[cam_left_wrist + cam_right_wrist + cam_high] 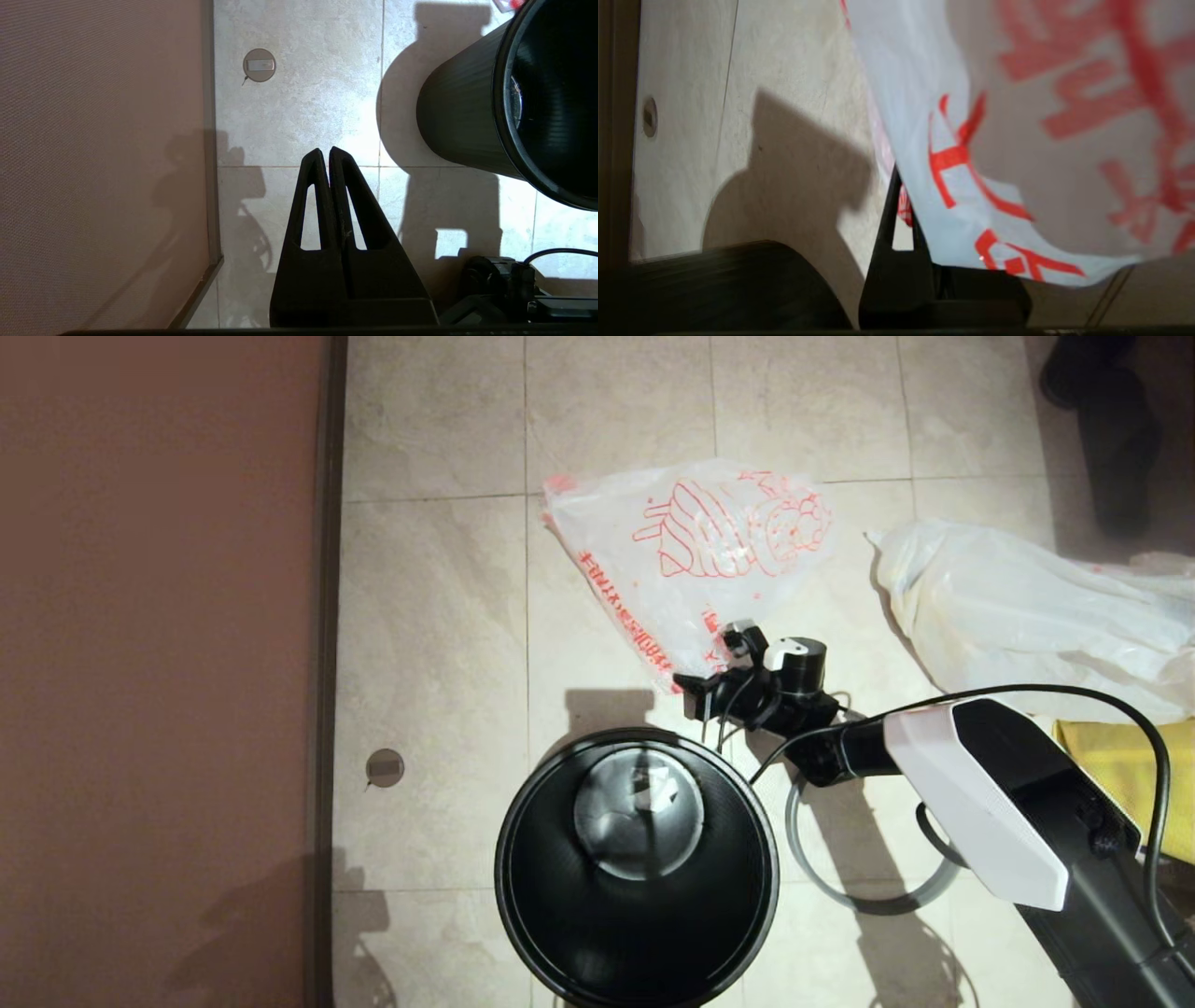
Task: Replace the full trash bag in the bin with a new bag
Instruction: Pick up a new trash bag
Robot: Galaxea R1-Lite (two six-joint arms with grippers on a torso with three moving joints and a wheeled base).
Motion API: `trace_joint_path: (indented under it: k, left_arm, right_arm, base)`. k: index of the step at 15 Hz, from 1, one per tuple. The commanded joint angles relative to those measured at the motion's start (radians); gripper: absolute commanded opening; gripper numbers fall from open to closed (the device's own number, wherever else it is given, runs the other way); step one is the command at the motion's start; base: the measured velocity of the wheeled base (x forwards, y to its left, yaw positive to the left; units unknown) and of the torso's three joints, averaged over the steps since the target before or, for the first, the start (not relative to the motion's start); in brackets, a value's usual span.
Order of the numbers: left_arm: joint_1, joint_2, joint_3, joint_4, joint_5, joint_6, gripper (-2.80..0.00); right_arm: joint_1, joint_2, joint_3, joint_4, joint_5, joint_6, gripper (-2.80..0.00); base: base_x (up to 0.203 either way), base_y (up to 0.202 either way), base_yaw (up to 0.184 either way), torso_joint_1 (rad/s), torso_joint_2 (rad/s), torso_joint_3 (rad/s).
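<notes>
the new bag (691, 555) lies spread on the tiled floor (439, 616) just beyond the bin (637, 868), thin translucent white plastic with a big orange-red drawing and a line of red lettering along its near edge. the right gripper (695, 695) is down at that near corner, clenched on the bag's edge, right beside the bin's far rim. the bin stands open and black, a pale glint in its bottom, and the grey hoop (864, 887) lies on the floor to its right, under the arm. further right sits the full trash bag (1018, 616), bulging and plain. up close, the right wrist view shows the printed plastic (1017, 140) draped over the fingers (889, 224). the left wrist view alone shows the left gripper (329, 156), pressed together and empty, hanging above the floor beside the bin (467, 116)
</notes>
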Motion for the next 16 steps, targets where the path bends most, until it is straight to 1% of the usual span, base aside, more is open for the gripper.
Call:
trace_joint_path:
  k: [1,3,5,11,16]
  left_arm:
    - [0.000,0.001,0.000,0.000,0.001,0.000,-2.80]
    - [0.000,0.001,-0.001,0.000,0.001,0.000,-2.80]
    - [0.000,0.001,0.000,0.000,0.001,0.000,-2.80]
    - [0.000,0.001,0.000,0.000,0.001,0.000,-2.80]
    - [0.000,0.001,0.000,0.000,0.001,0.000,-2.80]
  right_arm:
    - [0.000,-0.014,0.000,-0.011,0.001,-0.002,-2.80]
    - [0.000,-0.036,0.000,-0.010,-0.019,0.001,-2.80]
    - [-0.011,-0.057,0.000,-0.010,-0.023,0.034,-2.80]
    - [-0.031,-0.062,0.000,-0.014,-0.025,0.037,-2.80]
    - [-0.063,-0.063,0.000,-0.013,-0.025,0.037,-2.80]
  base:
    - [0.000,0.000,0.000,0.000,0.00,0.000]
    - [0.000,0.000,0.000,0.000,0.00,0.000]
    - [0.000,0.000,0.000,0.000,0.00,0.000]
    - [0.000,0.000,0.000,0.000,0.00,0.000]
    - [0.000,0.000,0.000,0.000,0.00,0.000]
